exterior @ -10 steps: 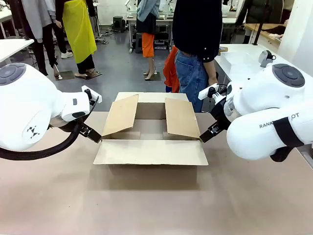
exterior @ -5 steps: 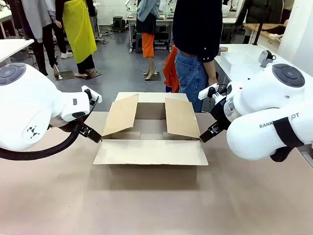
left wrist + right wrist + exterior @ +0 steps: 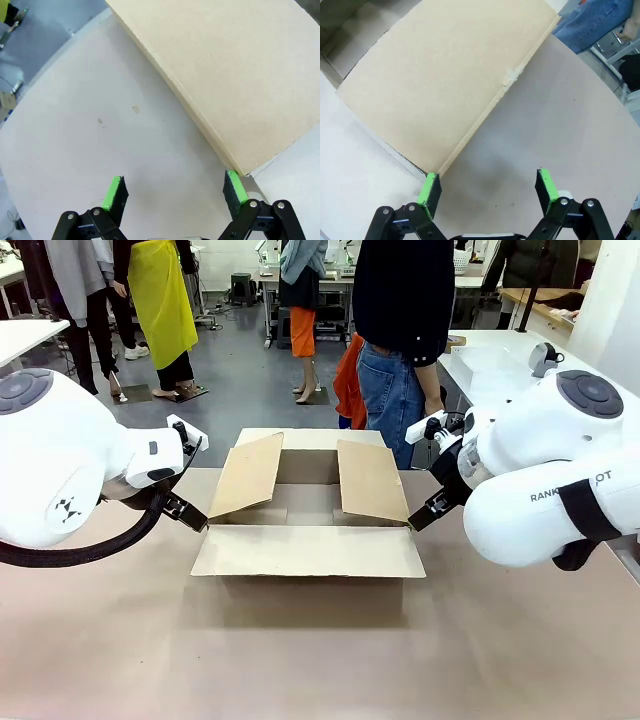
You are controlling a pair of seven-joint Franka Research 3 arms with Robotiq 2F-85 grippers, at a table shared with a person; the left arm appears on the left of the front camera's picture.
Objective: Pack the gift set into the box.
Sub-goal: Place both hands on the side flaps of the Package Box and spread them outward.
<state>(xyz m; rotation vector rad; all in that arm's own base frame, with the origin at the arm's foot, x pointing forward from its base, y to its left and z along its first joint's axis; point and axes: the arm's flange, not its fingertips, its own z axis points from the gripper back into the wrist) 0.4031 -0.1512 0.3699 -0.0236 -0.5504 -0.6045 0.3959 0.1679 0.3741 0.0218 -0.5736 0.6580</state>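
- Nothing has moved since the earlier frames; both arms sit static.
- One box (image 3: 308,551), four flaps open, sits between the two grippers.
- Left gripper (image 3: 175,188): released, jaws spread over bare table (image 3: 100,125), flap corner just beside one pad (image 3: 235,186).
- Right gripper (image 3: 487,186): released, flap corner at one pad (image 3: 429,188).

Box (image 3: 308,551) plain brown cardboard; table (image 3: 300,660) pale beige; pads (image 3: 112,192) green on black jaws; person's jeans (image 3: 392,395) blue.

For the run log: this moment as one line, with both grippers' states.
box open | left gripper open, empty, beside box's left corner | right gripper open, empty, beside box's right corner
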